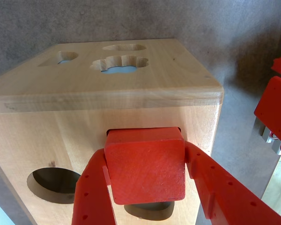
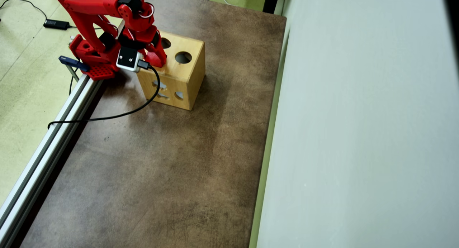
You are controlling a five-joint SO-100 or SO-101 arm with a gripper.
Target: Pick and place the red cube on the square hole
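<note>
My red gripper (image 1: 145, 164) is shut on the red cube (image 1: 146, 164), one finger on each side of it. The cube's far end sits in the mouth of the square hole (image 1: 113, 131) in the top face of the wooden shape-sorter box (image 1: 131, 79); only thin dark edges of the hole show around it. In the overhead view the arm and gripper (image 2: 157, 60) hang over the left part of the box's top (image 2: 190, 70), and the cube is partly hidden under them.
The box top has a round hole (image 1: 54, 183) and another hole (image 1: 150, 211) beside the cube. Its side face has shaped cut-outs (image 1: 119, 63). The box stands on a brown table (image 2: 172, 162) near the arm's base (image 2: 95, 58) and a metal rail (image 2: 53, 129).
</note>
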